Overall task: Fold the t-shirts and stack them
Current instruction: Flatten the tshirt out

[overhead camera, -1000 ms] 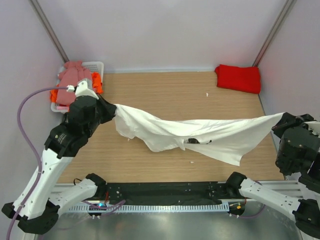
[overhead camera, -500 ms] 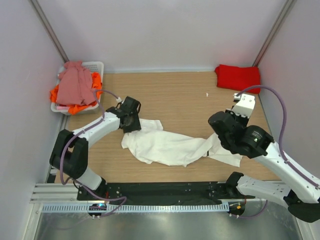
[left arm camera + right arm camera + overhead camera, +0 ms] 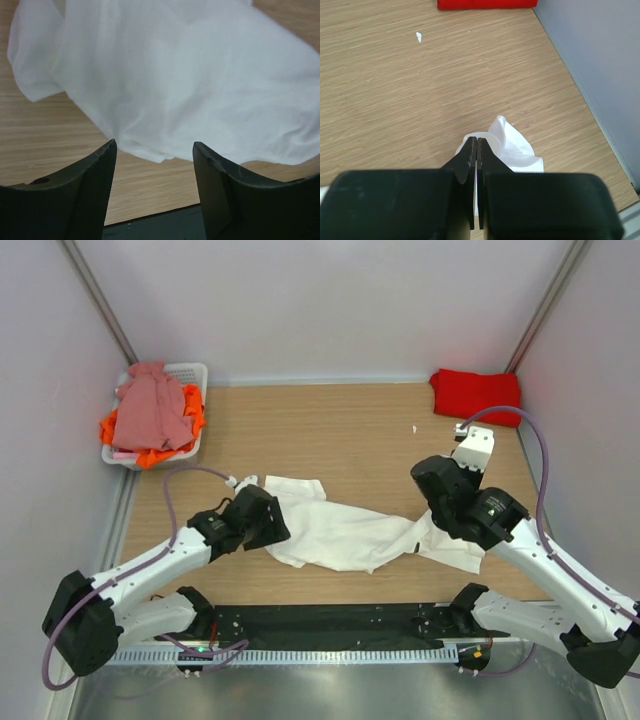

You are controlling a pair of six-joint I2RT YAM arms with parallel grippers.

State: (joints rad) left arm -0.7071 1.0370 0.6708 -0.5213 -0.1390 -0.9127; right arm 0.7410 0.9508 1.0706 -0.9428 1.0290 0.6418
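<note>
Lying crumpled on the counter (image 3: 350,430), the white t-shirt (image 3: 340,535) is pinched by the right claw (image 3: 477,140); left claw (image 3: 154,145) released.

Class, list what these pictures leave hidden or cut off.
- Basket contents: top view, pink shirt covers them.
- Red shirt: right wrist view, cut by top edge.
- Whether right gripper pinches white shirt: right wrist view, its fingers cover the contact.

Wooden table (image 3: 350,420), light grain. Crumpled white t-shirt (image 3: 340,535) lies in long strip across near half, left to right. Folded red t-shirt (image 3: 477,397) flat at far right corner. Tiny pale scrap (image 3: 414,428) near it. Slotted basket (image 3: 195,370) at far left corner.
</note>
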